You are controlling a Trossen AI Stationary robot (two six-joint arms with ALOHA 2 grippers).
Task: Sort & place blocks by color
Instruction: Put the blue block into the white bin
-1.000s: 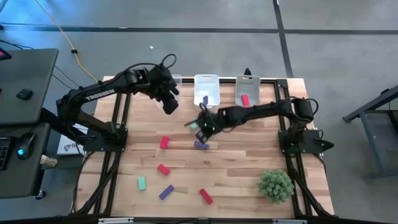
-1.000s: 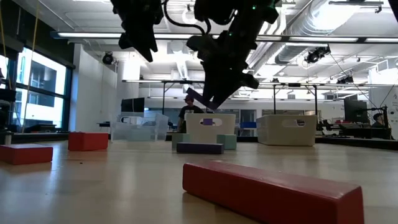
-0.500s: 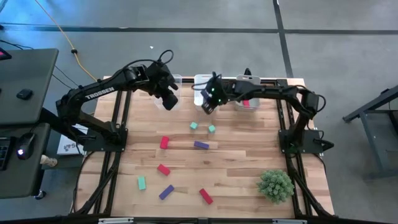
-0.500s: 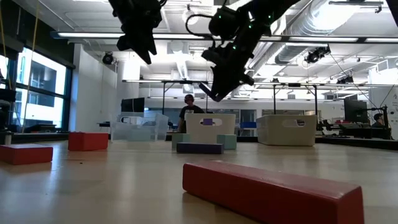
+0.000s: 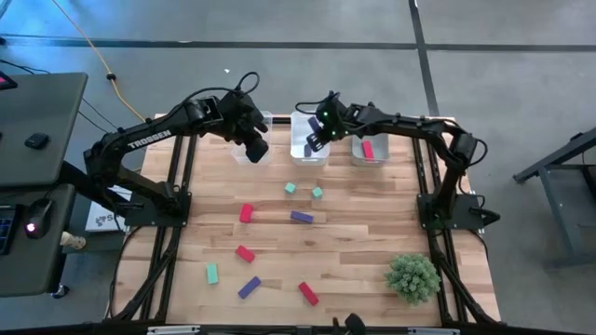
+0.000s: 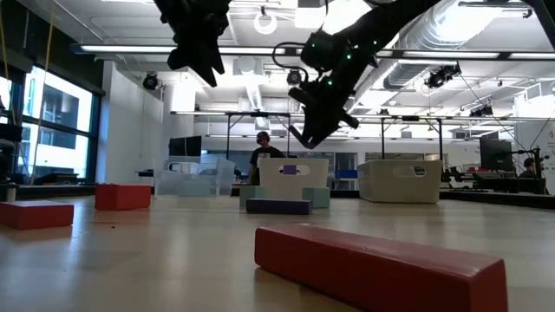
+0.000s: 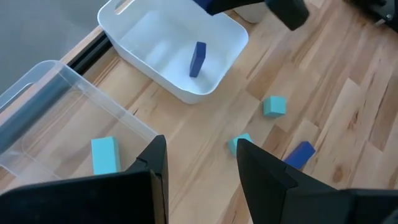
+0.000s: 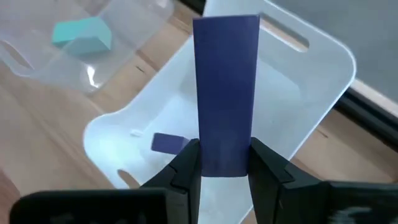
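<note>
Right gripper (image 5: 314,136) has moved from the table centre up to the middle white bin (image 5: 309,149) at top centre, clamped on a purple block (image 8: 225,93) held upright over it. Another purple block (image 8: 166,143) lies inside. Left gripper (image 5: 255,147), fingers apart and empty, hovers over the clear bin (image 7: 37,106) at upper left, which holds a teal block (image 7: 104,155).

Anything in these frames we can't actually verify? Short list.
- Right tool shut on a purple bar: the bar's gripped sides are hidden by the fingers, right wrist view.
- Middle bin: its inside is partly covered by the right arm, high view.
- Left bin: cut off by the picture edge and the left tool, left wrist view.
- Bin contents: walls hide them, low view.
</note>
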